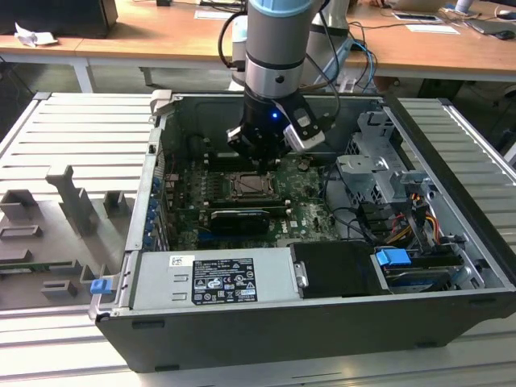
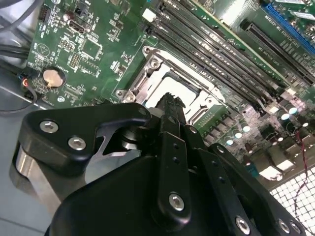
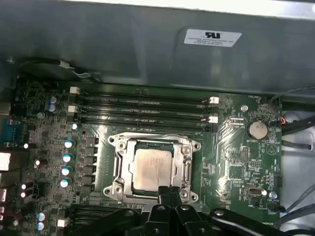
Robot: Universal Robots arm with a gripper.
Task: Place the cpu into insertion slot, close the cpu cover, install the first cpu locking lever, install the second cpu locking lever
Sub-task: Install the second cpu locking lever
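Black claw: claw (image 3: 170, 192) hangs just over the near edge of the socket, fingers pressed together with nothing between them, tips apparently just above or touching the frame edge, which cannot be told
Silver cover: cpu cover (image 3: 187, 169) lies flat over the socket, its frame ringing the chip, so the closing step looks done
Beige chip: cpu (image 3: 150, 167) sits seated in the insertion slot (image 3: 121, 167), face showing through the cover's cut-out
Why so: claw closed to a narrow tip likely suits pushing a thin lever beside the frame
Memory slots: memory slots (image 3: 142, 110) run beyond the socket, untouched
Case: computer case (image 1: 242, 339) lies open on the desk (image 1: 48, 129)
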